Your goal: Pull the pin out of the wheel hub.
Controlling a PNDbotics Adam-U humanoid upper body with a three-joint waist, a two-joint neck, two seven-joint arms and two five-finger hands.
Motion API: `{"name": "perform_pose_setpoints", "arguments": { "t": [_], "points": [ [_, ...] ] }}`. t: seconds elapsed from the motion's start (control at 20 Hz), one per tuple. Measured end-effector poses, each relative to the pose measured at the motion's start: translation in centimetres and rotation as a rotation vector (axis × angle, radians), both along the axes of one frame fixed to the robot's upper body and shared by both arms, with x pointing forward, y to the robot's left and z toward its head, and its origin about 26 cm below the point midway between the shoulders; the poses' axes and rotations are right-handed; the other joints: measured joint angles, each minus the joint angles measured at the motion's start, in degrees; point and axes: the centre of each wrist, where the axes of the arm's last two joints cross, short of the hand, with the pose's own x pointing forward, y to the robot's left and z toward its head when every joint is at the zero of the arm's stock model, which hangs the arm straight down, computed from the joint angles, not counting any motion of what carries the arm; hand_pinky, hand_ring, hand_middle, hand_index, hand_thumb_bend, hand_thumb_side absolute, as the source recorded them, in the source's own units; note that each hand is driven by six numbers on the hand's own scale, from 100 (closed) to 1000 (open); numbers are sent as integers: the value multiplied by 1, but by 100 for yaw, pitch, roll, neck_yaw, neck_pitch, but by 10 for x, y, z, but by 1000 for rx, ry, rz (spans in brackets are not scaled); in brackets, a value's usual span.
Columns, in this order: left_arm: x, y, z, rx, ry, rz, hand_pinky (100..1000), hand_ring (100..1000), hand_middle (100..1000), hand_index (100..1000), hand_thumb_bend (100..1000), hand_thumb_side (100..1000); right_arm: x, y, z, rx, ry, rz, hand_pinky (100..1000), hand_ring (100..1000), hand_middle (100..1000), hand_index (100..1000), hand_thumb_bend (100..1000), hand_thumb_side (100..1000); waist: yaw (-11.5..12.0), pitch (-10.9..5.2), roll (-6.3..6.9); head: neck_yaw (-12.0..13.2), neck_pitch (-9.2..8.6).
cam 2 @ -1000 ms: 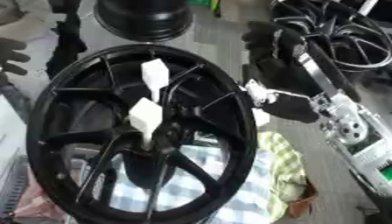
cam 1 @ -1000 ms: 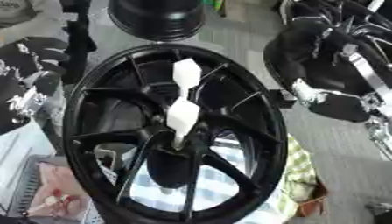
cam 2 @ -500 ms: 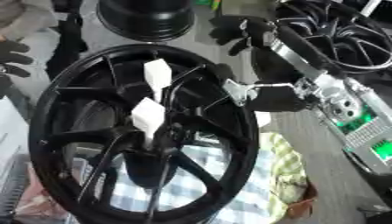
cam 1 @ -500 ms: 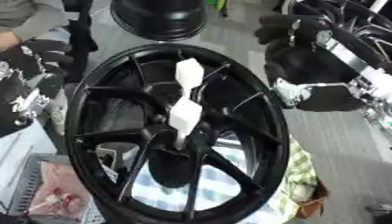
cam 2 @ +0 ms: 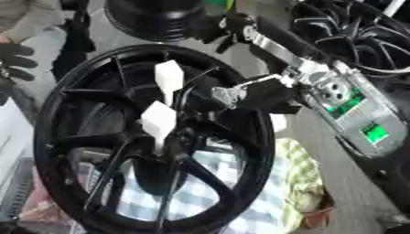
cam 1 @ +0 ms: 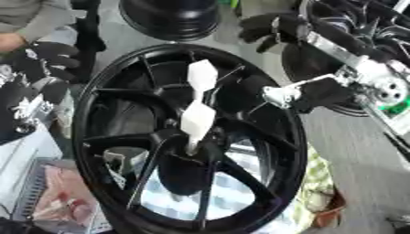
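A black spoked wheel [cam 1: 298,137] lies flat in the middle. A white pin [cam 1: 198,116] with two cube-shaped blocks stands upright out of its hub [cam 1: 186,157]. My right arm [cam 2: 344,98] reaches in from the right over the wheel's right rim. Its black hand [cam 1: 268,28] hangs above the far right rim with fingers spread and relaxed, holding nothing, well apart from the pin. A black and silver shape at the left edge [cam 1: 24,107] seems to be my left hand, pose unclear.
A checked cloth [cam 1: 240,194] lies under the wheel. More black wheels sit at the top [cam 1: 168,18] and upper right [cam 2: 360,32]. A person's bare hand [cam 1: 48,55] hovers at the upper left. A tray [cam 1: 56,201] sits at the lower left.
My right arm has swung left, from beside the wheel to over its right rim, and the hand has moved left along the far side. The pin stays in the hub.
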Motion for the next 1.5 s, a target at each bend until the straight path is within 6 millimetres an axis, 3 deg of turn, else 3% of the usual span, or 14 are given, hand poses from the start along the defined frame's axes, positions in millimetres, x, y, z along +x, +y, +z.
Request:
{"name": "perform_pose_setpoints", "arguments": {
  "t": [0.6, 1.5],
  "points": [
    [2, -4, 2, 10, 1, -25, 711, 782, 786, 860, 306, 683, 48, 12, -33, -79, 13, -84, 723, 828, 773, 888, 340, 297, 119, 39, -5, -110, -46],
    [2, -6, 0, 6, 11, -31, 712, 783, 787, 861, 299, 685, 67, 23, -54, -26, 10, -134, 721, 829, 768, 887, 318, 308, 157, 53, -29, -132, -47]
  ]
}}
